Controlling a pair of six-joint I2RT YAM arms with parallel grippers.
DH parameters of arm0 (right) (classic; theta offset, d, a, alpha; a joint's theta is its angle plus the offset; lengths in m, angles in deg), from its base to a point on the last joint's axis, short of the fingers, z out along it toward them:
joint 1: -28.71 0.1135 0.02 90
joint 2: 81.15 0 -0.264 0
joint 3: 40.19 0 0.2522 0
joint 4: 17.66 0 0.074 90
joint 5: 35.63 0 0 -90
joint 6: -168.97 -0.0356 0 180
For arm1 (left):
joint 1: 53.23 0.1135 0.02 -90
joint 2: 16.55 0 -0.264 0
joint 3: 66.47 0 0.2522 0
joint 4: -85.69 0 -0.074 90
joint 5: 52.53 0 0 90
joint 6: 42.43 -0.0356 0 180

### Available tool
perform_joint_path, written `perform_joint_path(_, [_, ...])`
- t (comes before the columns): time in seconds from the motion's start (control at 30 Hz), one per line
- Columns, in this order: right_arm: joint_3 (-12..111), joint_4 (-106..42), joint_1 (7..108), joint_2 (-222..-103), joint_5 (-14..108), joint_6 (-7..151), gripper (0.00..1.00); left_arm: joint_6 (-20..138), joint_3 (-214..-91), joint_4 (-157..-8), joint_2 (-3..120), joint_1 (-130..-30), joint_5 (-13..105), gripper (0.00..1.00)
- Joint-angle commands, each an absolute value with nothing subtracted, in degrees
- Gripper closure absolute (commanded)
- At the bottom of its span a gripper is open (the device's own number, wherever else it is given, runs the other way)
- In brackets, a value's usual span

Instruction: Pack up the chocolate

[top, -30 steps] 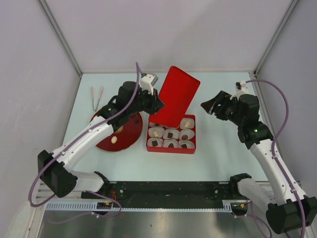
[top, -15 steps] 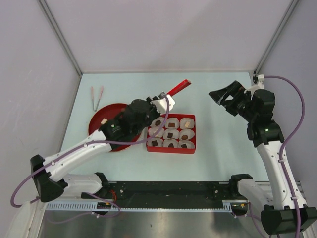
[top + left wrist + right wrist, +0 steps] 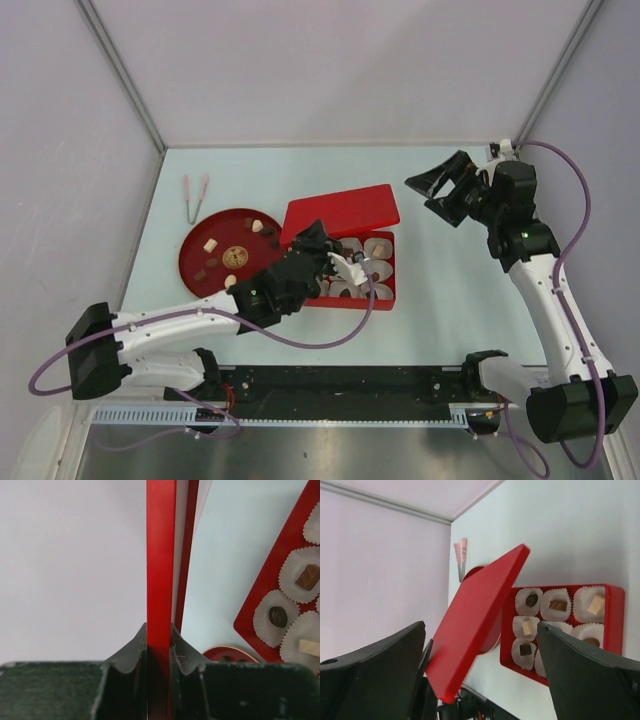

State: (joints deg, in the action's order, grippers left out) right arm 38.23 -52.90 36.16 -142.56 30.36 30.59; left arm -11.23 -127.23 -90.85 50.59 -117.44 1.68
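Lid (image 3: 340, 213) is clamped by its edge in left gripper (image 3: 159, 637), tilted, offset far-left over box (image 3: 385, 297); chocolate (image 3: 558, 605) is seated in its cups (image 3: 261, 626); right gripper (image 3: 447, 190) is spread wide, empty, well apart

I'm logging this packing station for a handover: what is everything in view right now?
box: one, red, mid-table, open.
lid: one, red, tilted over the box's far left side.
paper cups: about nine, white, in rows inside the box; some hidden.
chocolates in the box: one in each visible cup, dark brown or cream.
plate: one, dark red, round, left of the box.
loose chocolates: several, dark and cream, on the plate.
tongs: one pair, pink handles, beyond the plate.
table: one, pale blue.
left pincer: black, shut on the lid's edge.
right pincer: black, open, empty, raised right of the box.
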Motion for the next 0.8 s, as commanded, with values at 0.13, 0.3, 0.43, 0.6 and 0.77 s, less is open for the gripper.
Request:
perform_joint_path(0.13, [40.45, -51.90, 40.93, -146.88, 28.09, 27.56, 0.03, -24.23, -124.17, -112.61, 54.46, -120.99, -4.10, 1.00])
perform_joint_path(0.3, [38.09, -52.43, 42.34, -148.30, 29.41, 27.47, 0.03, -28.01, -123.12, -119.82, 57.19, -121.70, -6.03, 1.00])
perform_joint_path(0.43, [33.78, -47.35, 42.34, -148.03, 27.66, 24.83, 0.10, -28.45, -122.94, -121.24, 58.42, -122.05, -6.21, 1.00])
perform_joint_path(0.6, [31.14, -44.26, 42.25, -148.65, 26.60, 22.99, 0.20, -27.66, -122.15, -121.77, 59.65, -123.19, -6.56, 1.00])
perform_joint_path(0.77, [27.80, -40.31, 41.46, -148.91, 24.66, 20.70, 0.33, -26.87, -120.92, -123.17, 61.23, -124.34, -7.53, 1.00])
